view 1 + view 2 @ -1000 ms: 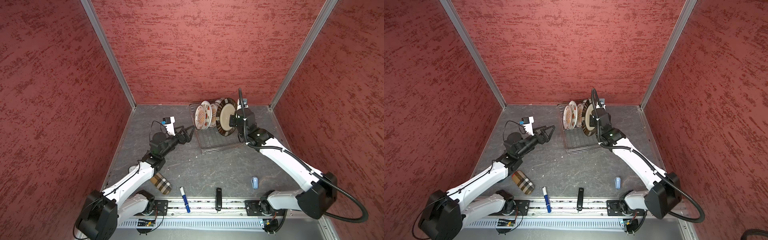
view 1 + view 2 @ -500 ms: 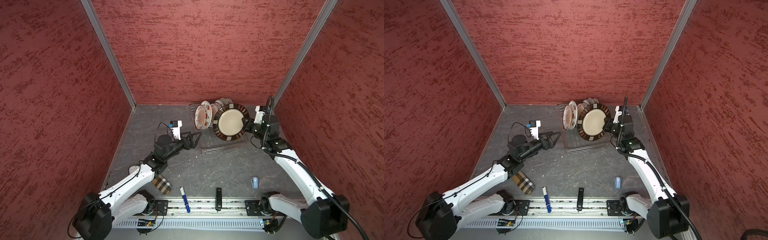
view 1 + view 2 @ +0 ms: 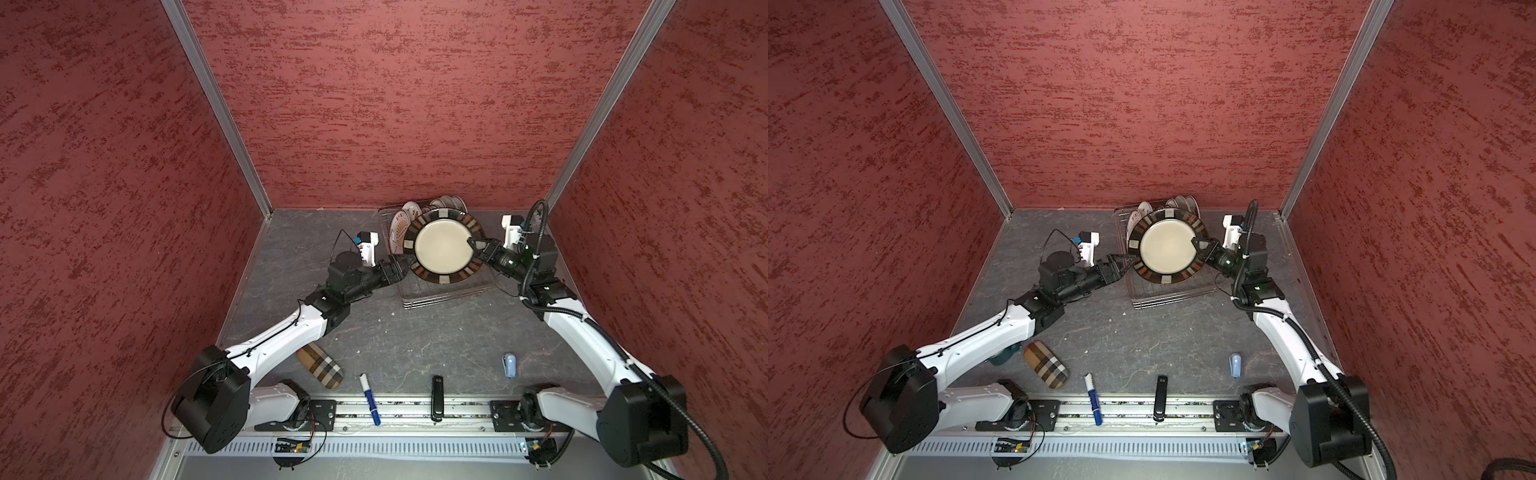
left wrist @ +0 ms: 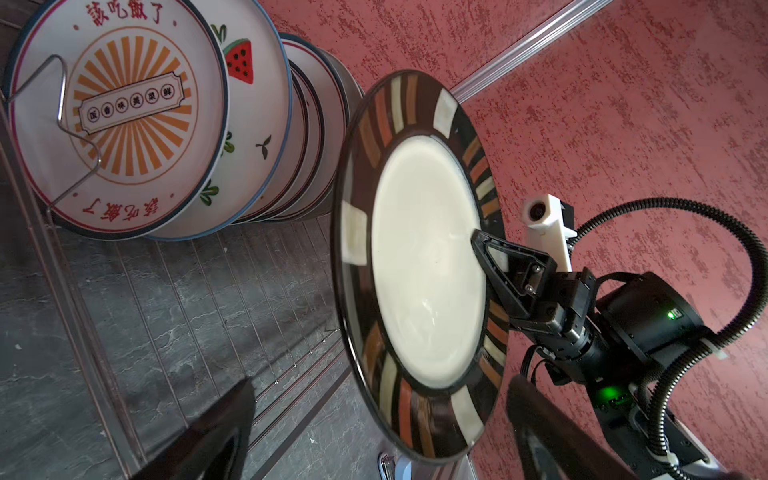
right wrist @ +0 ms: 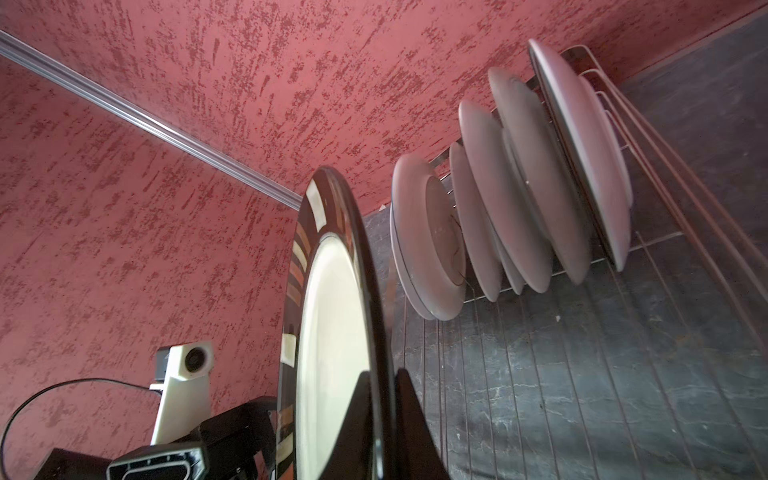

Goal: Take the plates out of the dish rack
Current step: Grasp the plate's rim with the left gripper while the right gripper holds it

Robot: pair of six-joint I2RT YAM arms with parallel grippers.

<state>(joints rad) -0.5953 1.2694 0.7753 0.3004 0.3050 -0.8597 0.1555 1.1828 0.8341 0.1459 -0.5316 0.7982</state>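
The held plate (image 3: 444,246) hides most racked plates (image 3: 410,209) in both top views.

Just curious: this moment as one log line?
right gripper: shut on dark-rimmed plate | left gripper: open at its rim | dish rack: holds plates

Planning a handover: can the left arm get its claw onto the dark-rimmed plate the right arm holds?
Probably yes. The left claw stands open right at the rim of the dark-rimmed plate, with nothing between them; the right claw pinches the opposite rim, leaving this side free.
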